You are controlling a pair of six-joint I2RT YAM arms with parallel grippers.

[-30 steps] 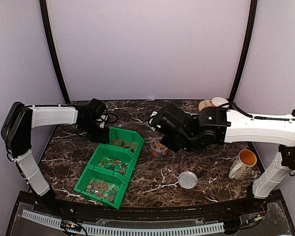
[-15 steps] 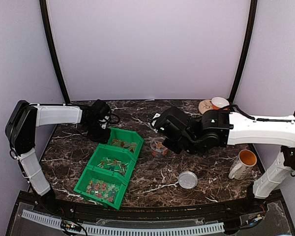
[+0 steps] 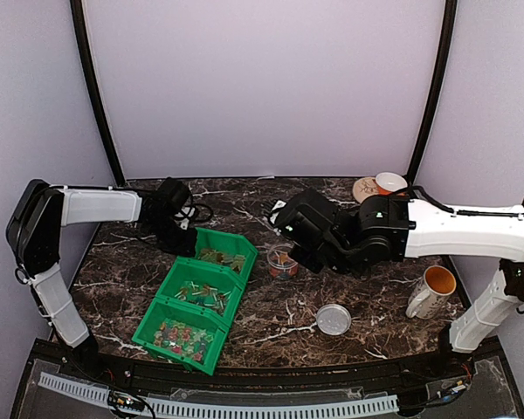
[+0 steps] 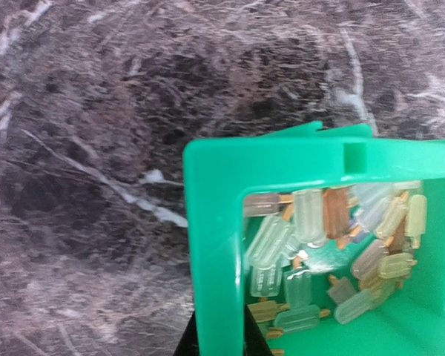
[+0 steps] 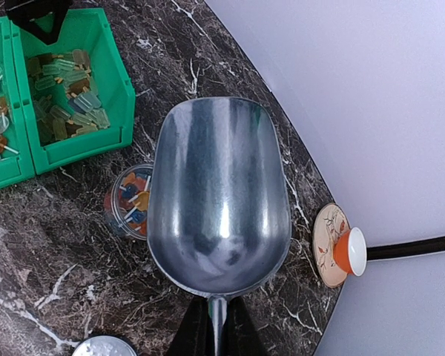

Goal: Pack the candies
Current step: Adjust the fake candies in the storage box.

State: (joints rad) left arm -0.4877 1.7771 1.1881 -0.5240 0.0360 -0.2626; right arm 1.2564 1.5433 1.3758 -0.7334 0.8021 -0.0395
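Note:
The candies are small sweets lying in three green bins set in a diagonal row: far bin (image 3: 236,242), middle bin (image 3: 176,274), near bin (image 3: 148,325). Pale green and brown candies (image 4: 311,245) fill the far bin (image 4: 215,222). My left gripper (image 4: 220,337) is shut on that bin's left wall, one finger on each side, at the far bin's back corner (image 3: 182,237). My right gripper (image 5: 216,319) is shut on the handle of an empty metal scoop (image 5: 219,193). The scoop hangs just right of an open clear jar (image 5: 130,202) holding orange, red and blue candies.
The jar's lid (image 3: 334,319) lies on the marble table in front of the right arm (image 3: 437,229). An orange-lined mug (image 3: 432,291) stands at the right. A coaster (image 5: 328,245) and a small orange cup (image 5: 350,251) sit at the back right edge.
My left gripper has closed onto the far bin's wall. The right arm has stayed almost still with the scoop.

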